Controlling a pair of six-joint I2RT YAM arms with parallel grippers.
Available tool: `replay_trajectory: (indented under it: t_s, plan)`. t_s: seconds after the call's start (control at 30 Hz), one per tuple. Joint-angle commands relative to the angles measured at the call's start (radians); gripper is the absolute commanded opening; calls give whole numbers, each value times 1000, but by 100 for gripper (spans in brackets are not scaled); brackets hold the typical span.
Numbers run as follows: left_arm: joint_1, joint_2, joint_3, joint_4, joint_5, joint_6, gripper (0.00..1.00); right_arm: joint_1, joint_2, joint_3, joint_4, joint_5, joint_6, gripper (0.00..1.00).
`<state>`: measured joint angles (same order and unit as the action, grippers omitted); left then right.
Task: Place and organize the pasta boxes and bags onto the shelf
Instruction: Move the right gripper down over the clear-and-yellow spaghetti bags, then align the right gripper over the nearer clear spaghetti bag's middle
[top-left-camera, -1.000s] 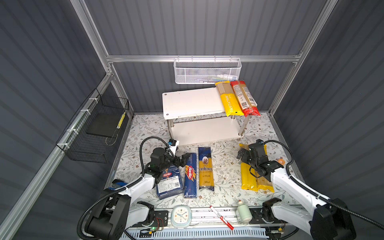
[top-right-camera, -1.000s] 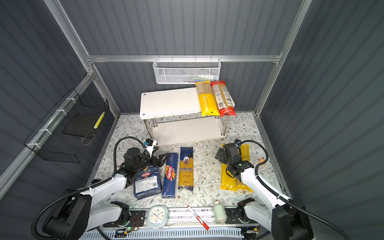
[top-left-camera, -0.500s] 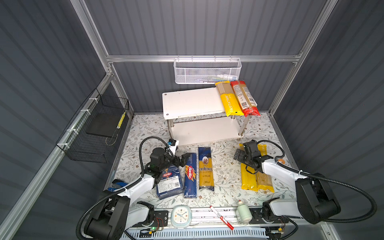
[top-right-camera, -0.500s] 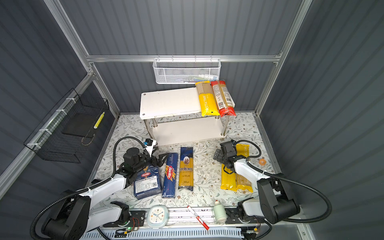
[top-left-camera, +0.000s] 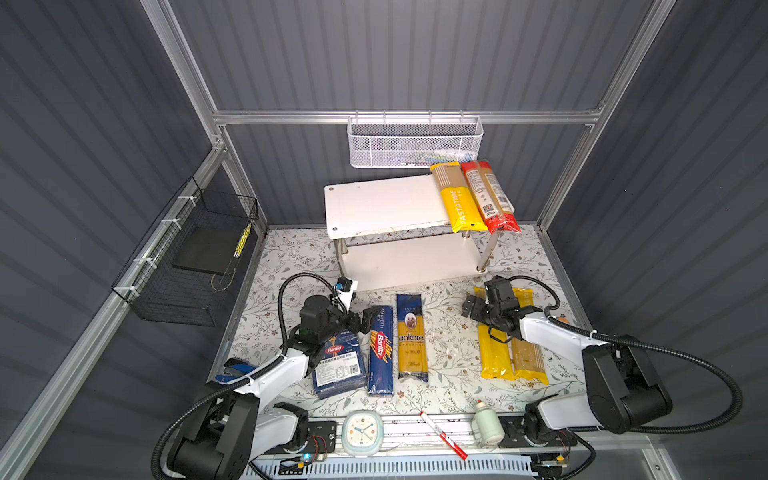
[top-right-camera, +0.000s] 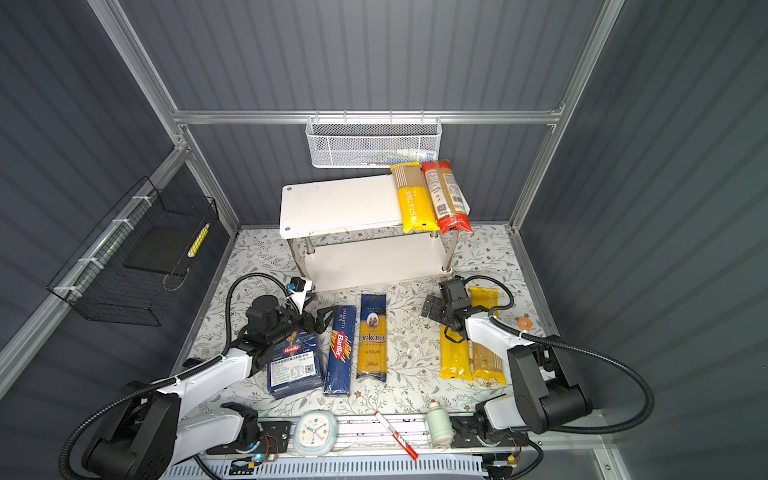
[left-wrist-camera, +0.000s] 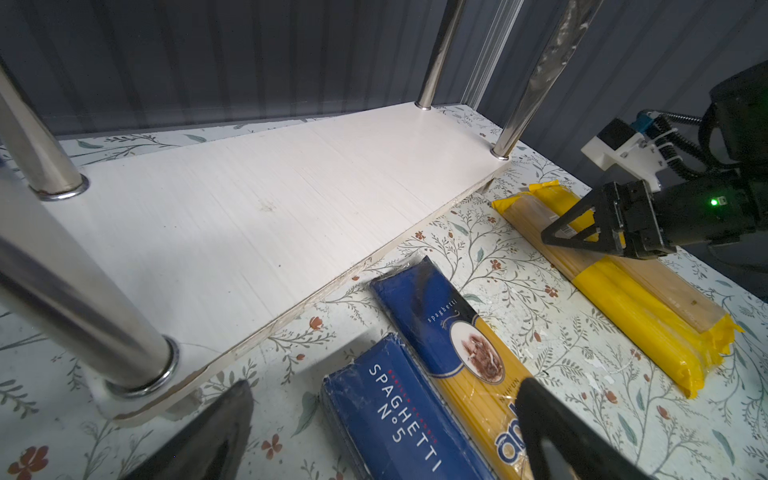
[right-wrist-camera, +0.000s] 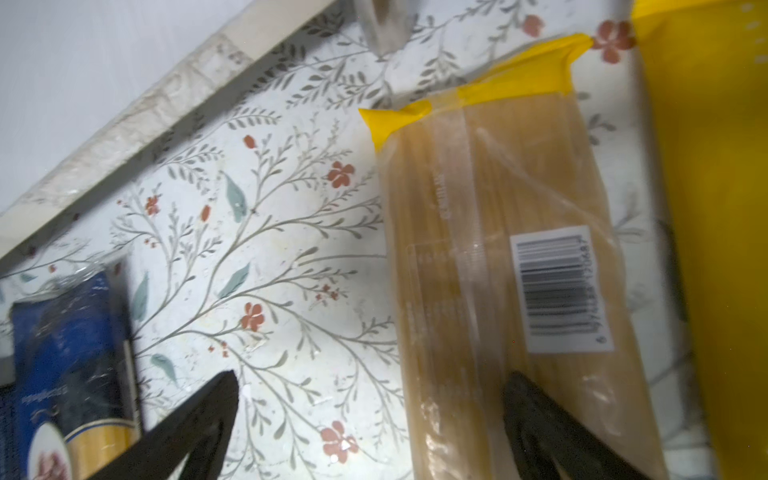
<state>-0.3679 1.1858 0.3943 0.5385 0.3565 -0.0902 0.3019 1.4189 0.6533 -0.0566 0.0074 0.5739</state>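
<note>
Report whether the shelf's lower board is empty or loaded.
Empty: the lower board shows bare white; the yellow Pastatime bag and red bag lie on the top board.

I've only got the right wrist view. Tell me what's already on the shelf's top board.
Observer: Two bags lie side by side at the right end of the top board: a yellow Pastatime bag and the red-and-clear bag.
Operator: Now report the lower board.
Observer: Nothing shows on the lower board; the left wrist view sees bare white surface.
Operator: Give me the left gripper.
Observer: The left gripper is open at the shelf-side end of the narrow Barilla box, not gripping it.
</note>
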Motion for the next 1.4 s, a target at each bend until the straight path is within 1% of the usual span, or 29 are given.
replay_trajectory:
  t_s: [0.0, 0.07, 0.1, 0.2, 0.27, 0.37, 0.4, 0.43, 0.5, 0.6, 0.73, 0.87, 1.0, 1.17, 1.37]
  plan:
    - [-2, 2, 8, -5, 12, -8, 99, 23, -4, -31, 88, -149, -62, 99]
    - [-2, -3, 4, -2, 1, -11, 99, 26, -26, -48, 118, -183, -76, 99]
    - [-2, -4, 2, -2, 0, -10, 99, 26, -34, -49, 118, -182, -80, 99]
    - [-2, -8, 2, -6, 0, -8, 99, 25, -97, -62, 99, -129, -72, 99]
    - [-2, -7, 4, -8, 1, -8, 99, 26, -143, -65, 50, -43, -56, 99]
    - [-2, -6, 4, -8, 0, -6, 99, 23, -205, -53, -103, 203, 29, 99]
    - [-3, -7, 6, -9, 3, -9, 99, 23, -226, -66, -117, 240, 48, 99]
    - [-2, -9, 5, -7, 5, -9, 99, 23, -246, -91, -96, 244, 55, 99]
    - [-2, -4, 3, -2, 6, -11, 99, 13, -261, -120, -69, 232, 60, 99]
    - [-2, -1, 6, -9, 6, -9, 99, -14, -241, -118, -89, 203, 54, 99]
    - [-2, -6, 5, -9, 10, -11, 99, -41, -208, -134, -74, 123, 48, 99]
    - [-2, -9, 3, -8, 3, -8, 99, -44, -181, -118, -105, 88, 52, 99]
    - [-2, -11, 5, -13, 6, -8, 99, -43, -148, -125, -95, 15, 39, 99]
    - [-2, -20, 3, -14, -1, -6, 99, -26, -117, -135, -72, -23, 37, 99]
    - [-2, -16, 3, -15, 2, -7, 99, 61, -110, -75, -121, 17, 20, 99]
